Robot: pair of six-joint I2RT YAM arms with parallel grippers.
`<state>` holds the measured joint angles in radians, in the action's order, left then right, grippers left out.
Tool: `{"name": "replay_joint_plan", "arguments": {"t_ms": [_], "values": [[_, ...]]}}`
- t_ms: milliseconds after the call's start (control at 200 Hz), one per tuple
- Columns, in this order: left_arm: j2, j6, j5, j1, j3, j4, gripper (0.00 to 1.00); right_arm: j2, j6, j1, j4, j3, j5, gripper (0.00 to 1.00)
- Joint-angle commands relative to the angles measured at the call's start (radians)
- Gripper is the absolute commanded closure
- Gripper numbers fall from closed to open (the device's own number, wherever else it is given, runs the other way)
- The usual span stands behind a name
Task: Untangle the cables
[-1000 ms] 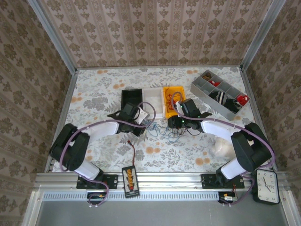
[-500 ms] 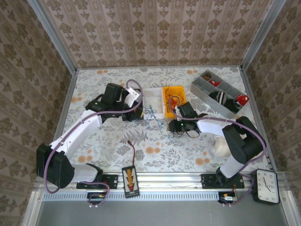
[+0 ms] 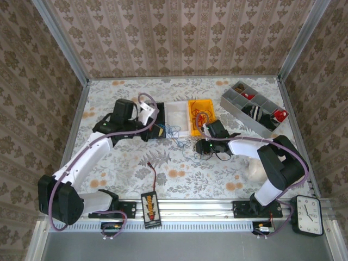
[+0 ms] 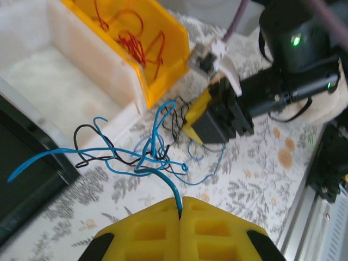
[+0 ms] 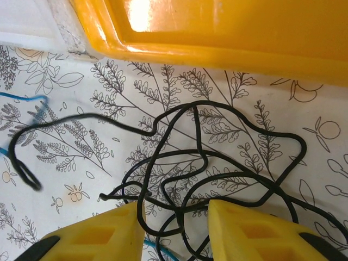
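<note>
The cables are a loose tangle on the floral table, in front of the bins. My left gripper [image 4: 180, 209] is shut on a blue cable [image 4: 157, 157], which runs from its yellow fingertips into a knot with a thin black cable [image 4: 92, 147]. From above, the left gripper [image 3: 157, 129] sits by the black bin [image 3: 161, 111], with blue cable [image 3: 174, 132] trailing right. My right gripper [image 5: 176, 217] stands low over looped black cable [image 5: 196, 157], its yellow fingers apart with strands lying between them. From above, the right gripper [image 3: 199, 145] is just right of the tangle. Red cables [image 4: 136, 43] lie in the yellow bin [image 4: 174, 54].
A white bin [image 3: 178, 117] sits between the black and yellow bins [image 3: 191, 117]. A grey compartment tray [image 3: 255, 109] stands at the back right. A black-and-orange connector box [image 3: 150, 205] lies at the near edge, and a clock [image 3: 309, 215] at the near right corner.
My left arm has swung from the table's middle back and left toward the black bin, drawing the blue cable out of the tangle. The right gripper has stayed over the black loops.
</note>
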<state>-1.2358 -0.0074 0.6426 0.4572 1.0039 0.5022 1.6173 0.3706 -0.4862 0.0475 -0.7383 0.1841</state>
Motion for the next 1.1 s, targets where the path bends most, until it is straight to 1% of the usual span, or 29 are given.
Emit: {"name": "replay_joint_plan", "arguments": {"t_ms": [0, 45, 110, 150, 195, 215, 340, 470, 545, 815, 900, 1010, 1095], "values": [[-0.022, 0.01, -0.034, 0.051, -0.027, 0.027, 1.0, -0.006, 0.02, 0.017, 0.076, 0.048, -0.073, 0.63], [-0.039, 0.031, -0.04, 0.07, -0.025, 0.06, 1.0, -0.01, 0.023, 0.022, 0.074, 0.05, -0.078, 0.63], [-0.067, 0.067, -0.066, 0.099, -0.025, 0.114, 0.93, -0.016, 0.03, 0.029, 0.073, 0.051, -0.087, 0.63], [-0.087, 0.087, -0.079, 0.114, -0.026, 0.142, 0.82, -0.019, 0.034, 0.032, 0.068, 0.054, -0.087, 0.63], [-0.111, 0.101, -0.099, 0.129, -0.025, 0.168, 0.64, -0.023, 0.039, 0.035, 0.063, 0.056, -0.089, 0.63], [-0.121, 0.105, -0.113, 0.135, -0.024, 0.176, 0.58, -0.025, 0.04, 0.037, 0.062, 0.056, -0.089, 0.63], [-0.157, 0.106, -0.197, 0.159, -0.031, 0.155, 0.49, -0.032, 0.042, 0.038, 0.058, 0.053, -0.087, 0.63], [-0.197, 0.104, -0.274, 0.181, -0.032, 0.092, 0.47, -0.036, 0.044, 0.039, 0.061, 0.05, -0.087, 0.63], [-0.243, 0.112, -0.286, 0.206, -0.012, 0.075, 0.47, -0.037, 0.044, 0.04, 0.061, 0.05, -0.085, 0.63], [-0.439, 0.123, -0.288, 0.317, 0.066, -0.008, 0.48, -0.048, 0.045, 0.041, 0.062, 0.057, -0.087, 0.63], [-0.49, 0.114, -0.296, 0.332, 0.088, -0.038, 0.47, -0.053, 0.045, 0.041, 0.061, 0.059, -0.087, 0.63], [-0.547, 0.088, -0.277, 0.336, 0.12, -0.061, 0.41, -0.058, 0.045, 0.043, 0.057, 0.063, -0.088, 0.63], [-0.574, 0.069, -0.257, 0.337, 0.14, -0.069, 0.4, -0.057, 0.045, 0.044, 0.055, 0.064, -0.087, 0.63]]}}
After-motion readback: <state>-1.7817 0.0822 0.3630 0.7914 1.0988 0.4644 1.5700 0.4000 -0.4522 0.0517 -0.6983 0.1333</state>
